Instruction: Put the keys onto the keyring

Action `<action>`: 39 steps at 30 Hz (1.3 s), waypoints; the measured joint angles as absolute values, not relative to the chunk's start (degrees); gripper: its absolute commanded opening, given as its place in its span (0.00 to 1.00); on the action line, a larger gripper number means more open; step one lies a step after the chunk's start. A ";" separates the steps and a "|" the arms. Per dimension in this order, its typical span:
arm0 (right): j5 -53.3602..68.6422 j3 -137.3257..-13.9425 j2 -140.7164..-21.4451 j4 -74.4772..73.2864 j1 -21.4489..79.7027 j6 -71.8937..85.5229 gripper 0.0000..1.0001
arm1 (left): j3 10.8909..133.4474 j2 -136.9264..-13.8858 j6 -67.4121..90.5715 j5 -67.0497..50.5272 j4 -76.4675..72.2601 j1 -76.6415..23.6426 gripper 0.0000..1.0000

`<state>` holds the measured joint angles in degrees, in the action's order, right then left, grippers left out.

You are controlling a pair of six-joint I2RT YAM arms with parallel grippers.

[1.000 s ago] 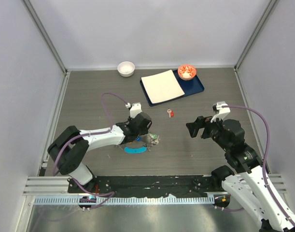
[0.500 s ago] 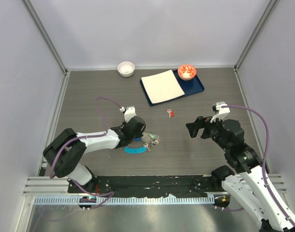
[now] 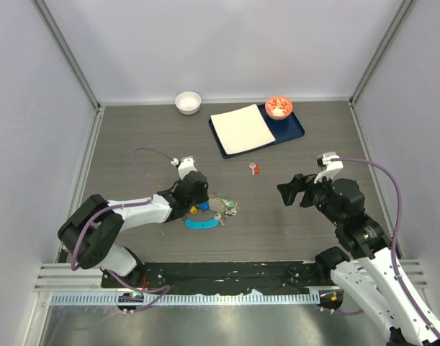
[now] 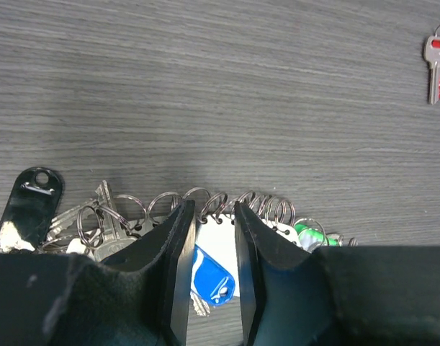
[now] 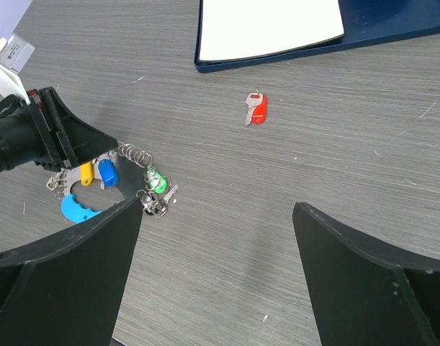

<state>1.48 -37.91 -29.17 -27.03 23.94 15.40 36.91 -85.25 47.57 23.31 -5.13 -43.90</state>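
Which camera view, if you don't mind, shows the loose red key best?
The right wrist view: the red key lies whole and unobstructed. The left wrist view catches the key at its right edge; the top view shows it tiny.

A dark grey wood-grain table (image 3: 126,144) sits enclosed by plain pale walls (image 3: 227,43) with metal corner posts (image 3: 68,54).

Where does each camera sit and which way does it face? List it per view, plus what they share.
Top external: high behind the arm bases, looking down on the table; both arms show, left gripper and right gripper.
Left wrist: on the left wrist, looking down past its fingers at the keyring.
Right wrist: on the right wrist, looking down over the table's middle; its fingers frame the bottom.
Shared: the red key appears in all three.
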 measured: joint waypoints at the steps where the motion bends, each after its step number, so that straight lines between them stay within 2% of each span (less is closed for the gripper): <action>1: 1.50 -37.91 -29.12 -27.00 23.94 15.40 0.92 | 36.88 -85.17 47.53 23.31 -5.39 -43.68 0.32; 7: 1.67 -37.80 -29.12 -27.00 23.94 15.40 0.92 | 36.64 -85.10 47.46 23.29 -6.59 -43.20 0.31; 12: 1.72 -37.65 -29.12 -27.00 23.94 15.40 0.92 | 36.60 -85.36 47.27 23.18 -6.94 -42.94 0.25; 39: 2.46 -37.58 -29.12 -26.98 23.94 15.40 0.92 | 32.77 -85.71 47.46 15.77 -13.52 -40.03 0.21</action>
